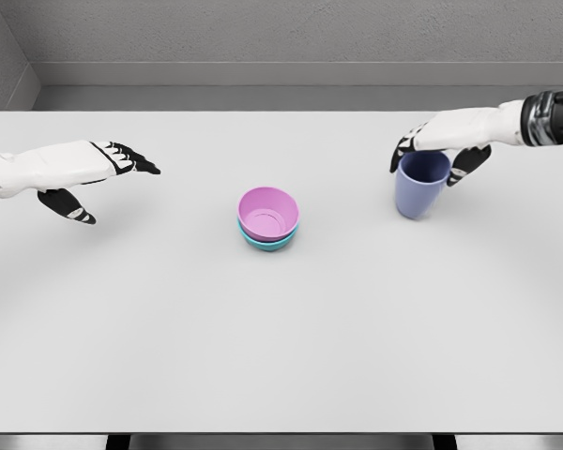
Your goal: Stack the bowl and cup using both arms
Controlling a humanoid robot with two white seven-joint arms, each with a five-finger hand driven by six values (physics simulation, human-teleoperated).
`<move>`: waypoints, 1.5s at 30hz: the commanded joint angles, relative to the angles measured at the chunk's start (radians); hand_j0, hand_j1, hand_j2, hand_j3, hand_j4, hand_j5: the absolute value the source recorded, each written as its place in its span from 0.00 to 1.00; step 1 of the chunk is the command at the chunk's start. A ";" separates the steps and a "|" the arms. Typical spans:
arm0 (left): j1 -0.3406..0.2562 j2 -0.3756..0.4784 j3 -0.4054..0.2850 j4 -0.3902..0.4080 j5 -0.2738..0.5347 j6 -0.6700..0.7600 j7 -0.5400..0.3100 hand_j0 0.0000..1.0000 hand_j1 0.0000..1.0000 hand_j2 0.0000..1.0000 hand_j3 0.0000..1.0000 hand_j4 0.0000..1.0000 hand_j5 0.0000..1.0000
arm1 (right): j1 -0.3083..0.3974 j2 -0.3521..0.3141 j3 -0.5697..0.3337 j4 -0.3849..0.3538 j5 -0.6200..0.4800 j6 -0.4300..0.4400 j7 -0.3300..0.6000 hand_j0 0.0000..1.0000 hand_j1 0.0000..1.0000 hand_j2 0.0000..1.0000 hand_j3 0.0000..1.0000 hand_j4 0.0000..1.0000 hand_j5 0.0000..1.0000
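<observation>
On the table's [281, 356] right side, my right hand [441, 141] grips the blue cup [420, 184], upright, mouth up. Pink bowl [268, 213] nests in teal bowl [267, 240] mid-table. My left hand [75, 169] hovers, fingers spread.

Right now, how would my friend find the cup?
Look at the white table, over on its right side. The right hand is wrapped around the blue cup. It is taller than the pink bowl in the middle.
</observation>
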 commanded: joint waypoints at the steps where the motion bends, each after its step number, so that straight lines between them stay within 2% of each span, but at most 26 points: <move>1: 0.000 0.000 0.001 -0.001 0.006 0.002 0.000 1.00 1.00 1.00 1.00 1.00 1.00 | 0.000 -0.002 -0.001 -0.022 -0.005 0.002 0.000 0.69 0.69 0.69 0.69 0.69 0.69; 11: 0.000 0.003 0.002 0.001 0.006 0.002 0.000 1.00 1.00 1.00 1.00 1.00 1.00 | -0.018 -0.002 -0.003 -0.086 -0.006 0.002 0.000 0.69 0.69 0.69 0.69 0.69 0.69; 22: 0.000 0.003 0.002 0.001 0.008 0.002 -0.001 1.00 1.00 1.00 1.00 1.00 1.00 | -0.031 0.013 -0.006 -0.100 -0.006 0.002 0.000 0.69 0.69 0.69 0.69 0.69 0.69; 45: 0.000 0.002 0.001 0.007 0.006 0.002 0.000 1.00 1.00 1.00 1.00 1.00 1.00 | -0.067 0.068 -0.007 -0.186 -0.010 0.002 0.000 0.69 0.69 0.69 0.69 0.69 0.69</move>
